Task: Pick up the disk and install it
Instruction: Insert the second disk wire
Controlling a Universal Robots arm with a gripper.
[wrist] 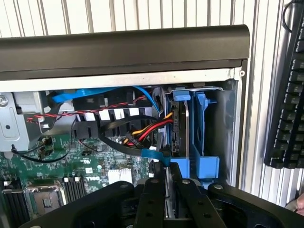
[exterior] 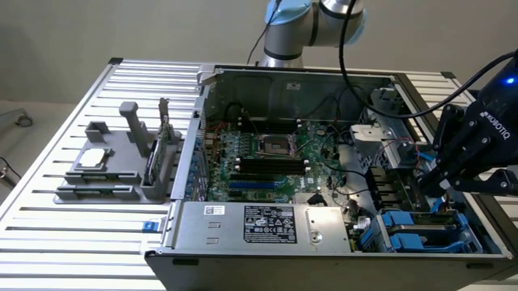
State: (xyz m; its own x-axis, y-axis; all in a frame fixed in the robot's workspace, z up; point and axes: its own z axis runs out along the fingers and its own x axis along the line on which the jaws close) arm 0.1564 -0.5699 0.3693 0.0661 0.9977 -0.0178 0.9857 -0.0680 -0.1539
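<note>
Wrist view: my end effector (wrist: pixel 170 183) is pinched nearly closed, I think on the blue cable beside the disk (wrist: pixel 179 124) bay.

A plain beige wall (exterior: pixel 121 30) stood behind the ribbed aluminium worktable (exterior: pixel 73 242). Pale floor (exterior: pixel 24 127) showed past the table's far corner, evenly lit.

Blue plastic disk (wrist: pixel 180 128) carrier (glossy)
</note>
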